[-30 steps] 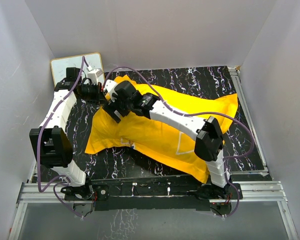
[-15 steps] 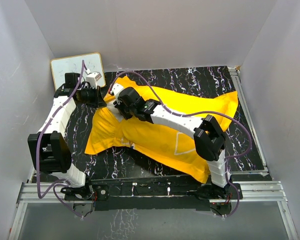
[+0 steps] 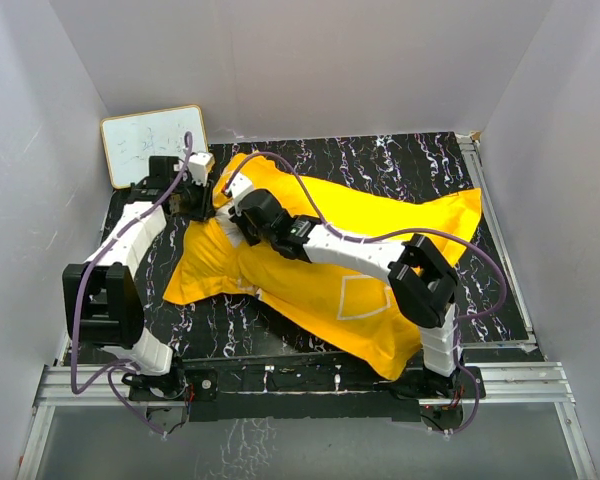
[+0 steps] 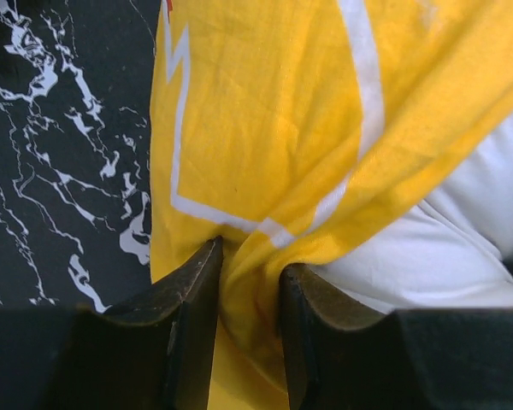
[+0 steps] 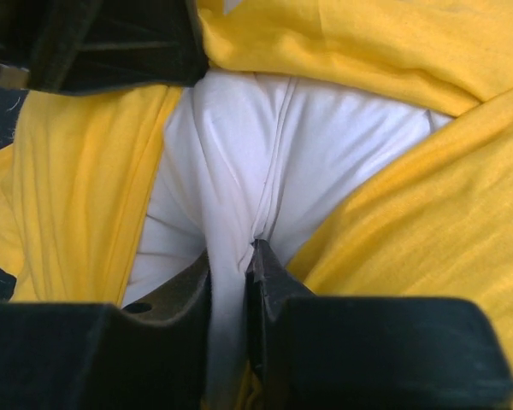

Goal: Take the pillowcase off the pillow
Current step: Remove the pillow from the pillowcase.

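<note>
The yellow pillowcase (image 3: 380, 235) lies across the black marbled table, and both grippers meet at its open far-left end. In the right wrist view the white pillow (image 5: 265, 145) shows through that opening. My right gripper (image 5: 231, 256) is shut on a pinched fold of the pillow. In the left wrist view my left gripper (image 4: 250, 256) has its jaws parted, with a bunched fold of the pillowcase (image 4: 265, 128) lying between them and the pillow (image 4: 462, 248) just to the right. From above, the left gripper (image 3: 210, 198) and right gripper (image 3: 238, 196) sit side by side.
A white-faced board (image 3: 152, 142) leans in the far-left corner, close behind the left arm. Grey walls close in the table (image 3: 400, 160) on three sides. The right arm's cable (image 3: 310, 195) arcs over the pillowcase.
The right gripper, open a second ago, has shut on the pillow. The left gripper has turned near the opening and its jaws have parted. The pillowcase has shifted slightly.
</note>
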You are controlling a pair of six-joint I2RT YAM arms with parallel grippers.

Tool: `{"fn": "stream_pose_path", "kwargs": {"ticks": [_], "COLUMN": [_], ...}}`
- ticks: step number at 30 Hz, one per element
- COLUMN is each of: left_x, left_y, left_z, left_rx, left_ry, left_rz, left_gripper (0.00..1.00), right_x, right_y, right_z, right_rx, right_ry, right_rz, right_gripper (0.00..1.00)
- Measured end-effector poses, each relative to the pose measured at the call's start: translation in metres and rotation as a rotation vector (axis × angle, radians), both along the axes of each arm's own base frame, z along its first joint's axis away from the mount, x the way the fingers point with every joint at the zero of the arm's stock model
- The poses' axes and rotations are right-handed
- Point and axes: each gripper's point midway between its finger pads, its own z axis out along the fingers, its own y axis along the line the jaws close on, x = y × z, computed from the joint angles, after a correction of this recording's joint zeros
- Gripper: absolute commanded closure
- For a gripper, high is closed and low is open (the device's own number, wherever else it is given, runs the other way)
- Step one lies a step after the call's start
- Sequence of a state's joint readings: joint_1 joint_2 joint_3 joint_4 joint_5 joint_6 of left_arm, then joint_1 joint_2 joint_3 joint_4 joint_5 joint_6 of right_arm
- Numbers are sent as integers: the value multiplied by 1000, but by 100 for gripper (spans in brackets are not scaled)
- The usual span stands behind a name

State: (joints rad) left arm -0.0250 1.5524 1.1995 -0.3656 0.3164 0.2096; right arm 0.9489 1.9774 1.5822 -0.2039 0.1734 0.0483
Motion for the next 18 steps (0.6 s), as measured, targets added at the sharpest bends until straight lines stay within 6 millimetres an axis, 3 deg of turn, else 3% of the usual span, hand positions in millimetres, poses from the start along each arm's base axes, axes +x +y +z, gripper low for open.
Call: {"fn": "stream_pose_path", "kwargs": {"ticks": [4,7,9,14,18], "left_x": [13,16,14,4,-3], "left_y": [-3,-2,-3,3,7], "left_z": [-12,-12,-10,0,-6], "left_rx": [73,65,22,-168,-253], "left_ry": [-29,-33,-16,94,170], "left_rz": [-12,-10,-4,52,99], "left_gripper": [73,86,89,81,75], "right_x": [0,-2,-5,-11,-17], "right_y": [-6,-11,-14,-21,-22], "right_z": [-4,-5,-4,0,0], "right_rx": [39,78,107,184,216], "right_ry": [-12,-23,-25,-5,19], "right_rz": [-38,-60,-69,-89,-91], "right_gripper": [92,92,92,92,92]}}
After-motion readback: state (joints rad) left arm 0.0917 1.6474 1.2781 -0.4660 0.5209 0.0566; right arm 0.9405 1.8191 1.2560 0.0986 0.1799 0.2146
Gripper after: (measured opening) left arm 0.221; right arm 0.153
